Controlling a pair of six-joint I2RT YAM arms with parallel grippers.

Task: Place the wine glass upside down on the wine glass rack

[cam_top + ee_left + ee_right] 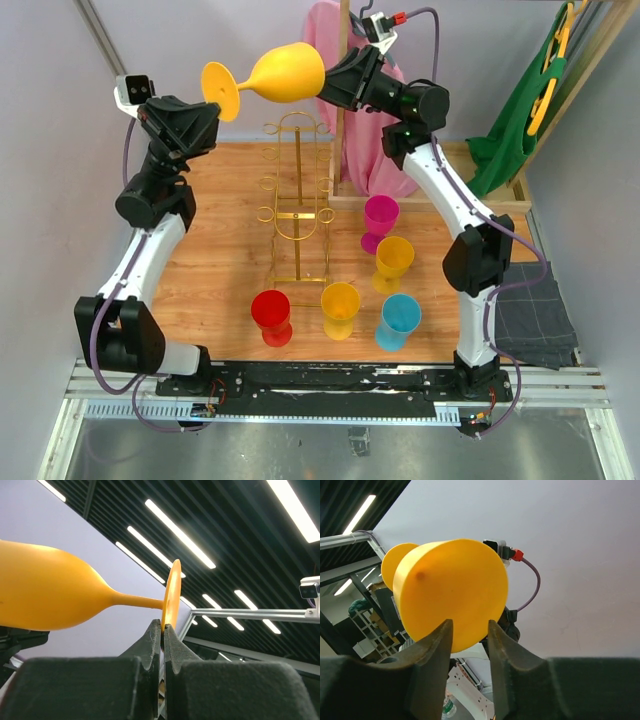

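A yellow wine glass (285, 72) lies on its side high in the air above the gold wire wine glass rack (297, 190), foot to the left and bowl mouth to the right. My left gripper (217, 110) is shut on the rim of the glass's foot; the left wrist view shows the foot's edge pinched between the fingertips (163, 626) and the bowl (45, 595) at the left. My right gripper (326, 85) is at the bowl's mouth. In the right wrist view its jaws (469, 621) stand apart, with the lower rim of the glass (450, 590) between them.
On the wooden table stand a red glass (271, 315), a yellow glass (340, 308), a blue glass (400, 320), another yellow glass (394, 262) and a magenta glass (380, 220). A wooden stand with pink cloth (330, 50) is behind the rack. Green cloth (520, 110) hangs at the right.
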